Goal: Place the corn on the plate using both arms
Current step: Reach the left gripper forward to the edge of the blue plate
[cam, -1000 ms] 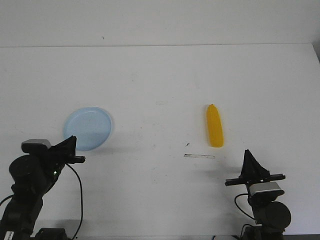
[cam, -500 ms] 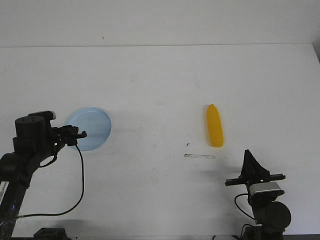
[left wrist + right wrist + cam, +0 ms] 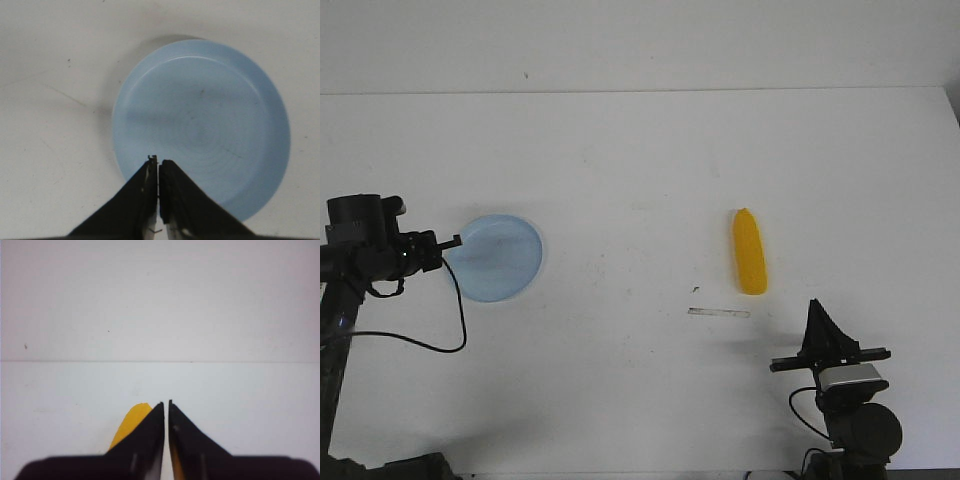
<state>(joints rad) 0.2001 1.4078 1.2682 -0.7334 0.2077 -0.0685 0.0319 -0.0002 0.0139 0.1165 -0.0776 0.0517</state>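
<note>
Your corn lies on the bench on your right side, long axis running away from you, tapered tip at the far end, blunt end nearest. Your right claw sits low, near you and just to the right of that blunt end, so it is the nearer arm by a long way. In the right wrist view the corn peeks out beside the fingers, partly hidden behind them, lying ahead and a touch to one side. That claw is closed, fingers together on nothing.

Your left claw is over at the plate's near-left rim, well apart from the corn. It looks shut too, tips pressed together over the rim in the wrist view, though I can't tell whether it touches the plate.
</note>
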